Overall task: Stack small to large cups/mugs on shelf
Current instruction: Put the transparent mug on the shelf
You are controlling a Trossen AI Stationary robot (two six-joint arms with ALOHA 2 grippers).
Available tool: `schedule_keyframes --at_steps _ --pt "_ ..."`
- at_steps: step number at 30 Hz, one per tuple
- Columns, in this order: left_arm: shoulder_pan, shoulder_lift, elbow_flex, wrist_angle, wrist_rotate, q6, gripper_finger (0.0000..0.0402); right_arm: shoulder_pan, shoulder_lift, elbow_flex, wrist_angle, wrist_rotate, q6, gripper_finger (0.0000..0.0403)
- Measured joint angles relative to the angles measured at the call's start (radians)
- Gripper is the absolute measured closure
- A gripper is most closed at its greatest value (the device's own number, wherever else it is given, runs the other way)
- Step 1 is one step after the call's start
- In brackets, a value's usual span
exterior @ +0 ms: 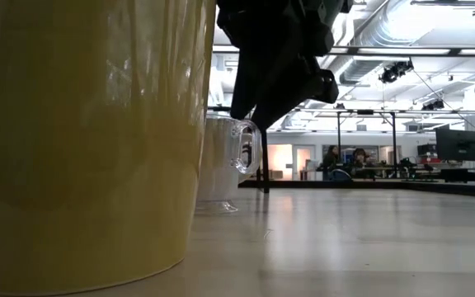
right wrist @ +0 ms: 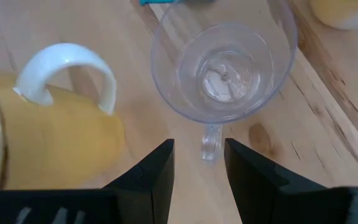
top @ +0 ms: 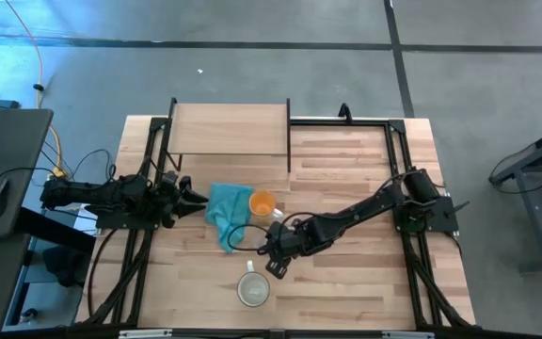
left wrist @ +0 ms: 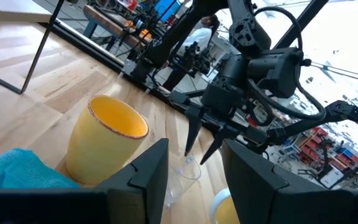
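Nothing sits on the shelf (top: 231,130) yet; my right gripper (right wrist: 199,163) hovers open-jawed, empty, over the glass cup (right wrist: 224,68), left gripper (top: 196,199) open too.

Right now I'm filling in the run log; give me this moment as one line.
right end effector: open, above clear cup handle | left end effector: open, by teal cloth | shelf: no cups

One camera hangs overhead, looking straight down on the whole desk (top: 346,282). Another sits at desk-top height, close behind a yellow mug (exterior: 81,140). Each wrist camera looks past its own jaws; both share the clear glass cup (right wrist: 222,68).
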Motion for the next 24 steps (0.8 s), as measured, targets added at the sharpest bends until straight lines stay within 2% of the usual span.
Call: schedule_keyframes --at_steps 9,18,21,24 --pt "0.000 0.000 0.000 -0.001 0.001 -0.007 0.0263 0.000 0.002 0.000 -0.007 0.008 0.000 0.0307" --pt "0.000 0.000 0.000 -0.001 0.002 -0.007 0.0263 -0.002 0.022 0.000 0.001 0.007 0.009 0.0320" --pt "0.000 0.000 0.000 -0.001 0.002 -0.007 0.0263 -0.002 0.029 0.000 0.001 0.006 0.017 0.0341" --pt "0.000 0.000 0.000 -0.001 0.002 -0.007 0.0263 -0.002 0.029 0.000 0.002 0.007 0.019 0.0379"
